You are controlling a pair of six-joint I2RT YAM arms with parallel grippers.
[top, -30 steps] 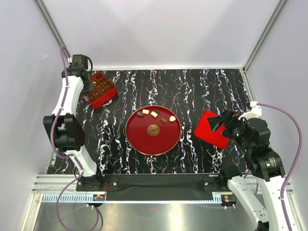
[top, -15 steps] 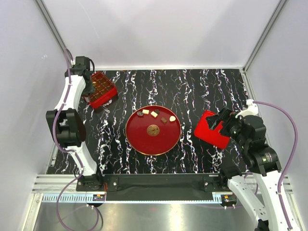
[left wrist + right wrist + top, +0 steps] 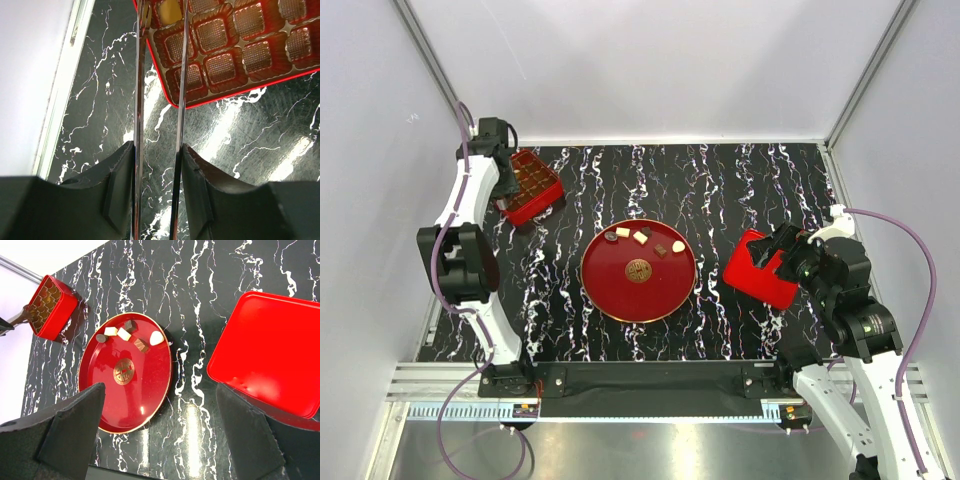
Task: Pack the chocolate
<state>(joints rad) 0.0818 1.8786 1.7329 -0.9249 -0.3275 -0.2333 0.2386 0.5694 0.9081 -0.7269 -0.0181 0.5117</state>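
Observation:
Several chocolate pieces [image 3: 641,238], dark, tan and cream, lie on the far part of the red plate [image 3: 638,292]; they also show in the right wrist view [image 3: 124,334]. My left gripper [image 3: 504,188] is partly open, holding thin metal tweezers [image 3: 138,100]. Their tips are spread either side of a tan chocolate [image 3: 170,10], which lies in an edge cavity of the red box [image 3: 240,55]. The other cavities in view are empty. My right gripper [image 3: 160,390] is open and empty, above the lid.
The red box [image 3: 532,186] stands at the table's far left corner, near the white wall. Its flat red lid [image 3: 760,268] lies right of the plate, partly under my right wrist, and shows in the right wrist view [image 3: 270,355]. The table is black marble.
My left wrist has moved slightly down beside the box. My right arm has edged a little to the left. The pieces on the plate have not moved.

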